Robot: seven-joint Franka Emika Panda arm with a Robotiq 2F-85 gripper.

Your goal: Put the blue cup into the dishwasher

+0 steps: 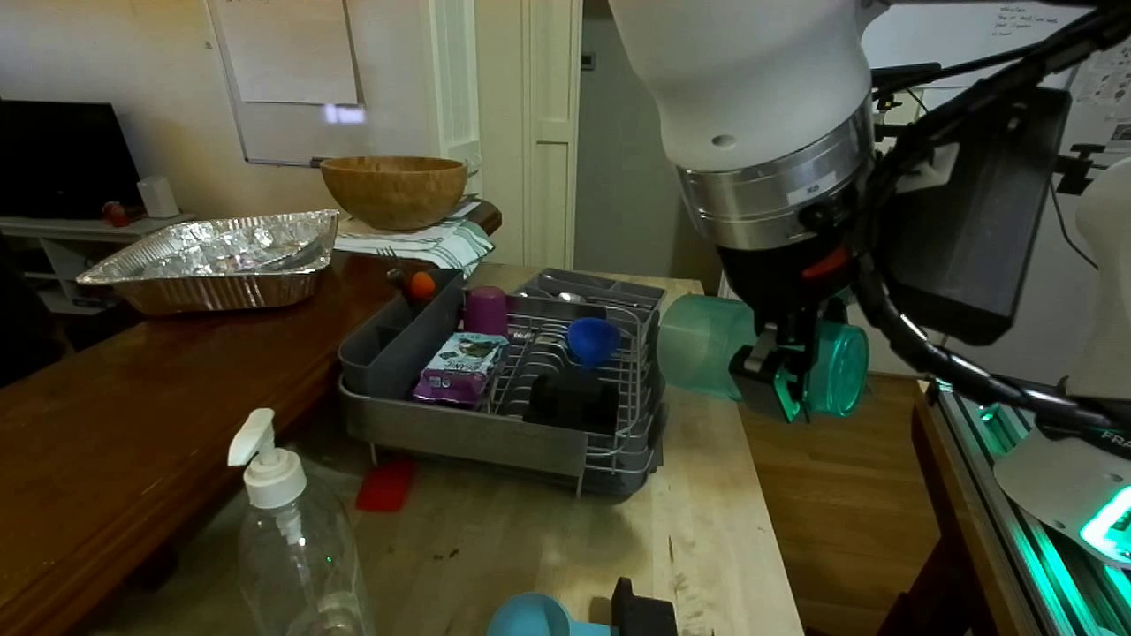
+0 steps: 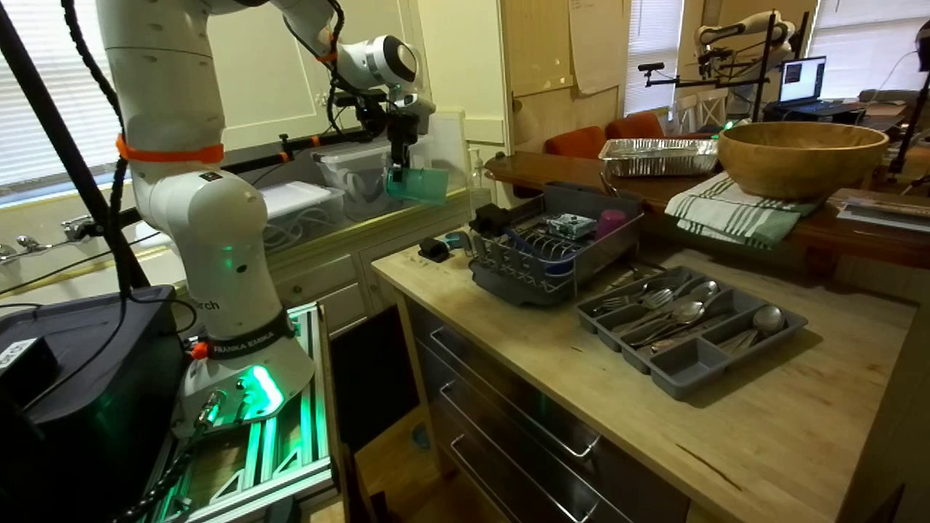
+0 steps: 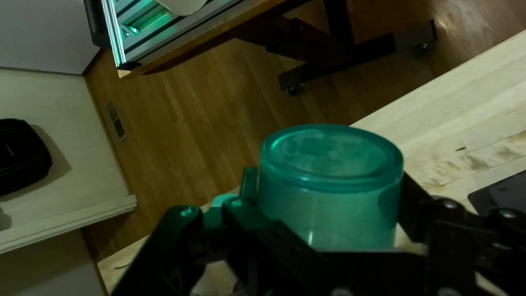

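Observation:
My gripper (image 1: pixel 782 402) is shut on the blue cup (image 1: pixel 704 344), a translucent teal tumbler lying on its side in the air. In an exterior view its open end points toward the dish rack and its base points away. The gripper (image 2: pixel 399 178) and cup (image 2: pixel 430 186) also show raised in an exterior view. In the wrist view the cup's base (image 3: pixel 331 152) faces the camera, with a finger on each side of its wall (image 3: pixel 328 213). The dishwasher is a grey wire dish rack (image 1: pixel 468 435) on the counter, also seen in an exterior view (image 2: pixel 519 285). The cup is apart from it.
The rack holds a purple cup (image 1: pixel 485 311), a snack packet (image 1: pixel 459 367), a blue round item (image 1: pixel 593 341) and a black object (image 1: pixel 573 402). A cutlery tray (image 2: pixel 690 363) stands beside it. A pump bottle (image 1: pixel 300 548) and a light-blue item (image 1: pixel 535 616) stand near the rack.

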